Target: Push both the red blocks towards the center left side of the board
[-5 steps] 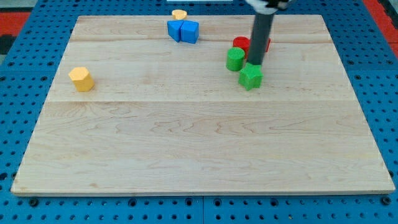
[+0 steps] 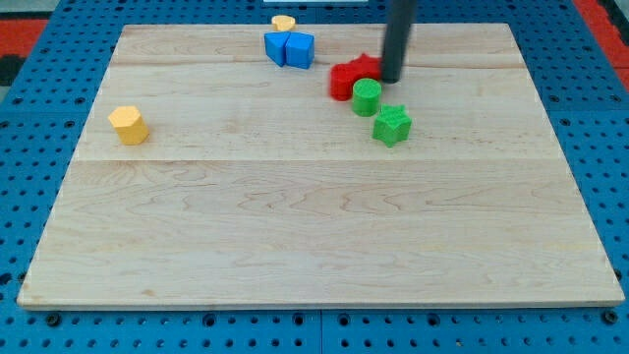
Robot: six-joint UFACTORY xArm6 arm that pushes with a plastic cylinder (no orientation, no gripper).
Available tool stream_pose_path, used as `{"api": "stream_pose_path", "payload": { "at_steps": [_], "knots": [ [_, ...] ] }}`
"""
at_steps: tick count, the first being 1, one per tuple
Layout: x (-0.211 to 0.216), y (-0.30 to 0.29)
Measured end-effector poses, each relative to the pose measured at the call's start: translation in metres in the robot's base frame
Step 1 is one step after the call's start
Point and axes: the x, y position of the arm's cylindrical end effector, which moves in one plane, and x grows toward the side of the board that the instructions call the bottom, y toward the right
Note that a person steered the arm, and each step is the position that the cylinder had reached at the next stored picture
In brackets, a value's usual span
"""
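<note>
Camera view: my tip (image 2: 390, 80) rests on the worktop (image 2: 314, 226) near its top edge, right of centre, touching the right side of the two red blocks (image 2: 352, 76), which sit pressed together; their exact shapes are hard to make out. There are no fingers here, only the rod. A green cylinder (image 2: 367, 96) lies just below the red pair, touching it, with a green star-like block (image 2: 392, 124) near it, toward the bottom right. Two blue blocks (image 2: 290, 48) and a small yellow block (image 2: 283, 22) sit by the top edge; a yellow hexagonal block (image 2: 129, 124) stands near the left edge.
</note>
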Motion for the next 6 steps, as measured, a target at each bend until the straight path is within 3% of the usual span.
{"api": "stream_pose_path", "payload": {
  "at_steps": [1, 2, 3, 4, 6],
  "knots": [
    [0.040, -0.084],
    [0.043, -0.081],
    [0.028, -0.005],
    [-0.021, 0.028],
    [0.030, -0.127]
  ]
}}
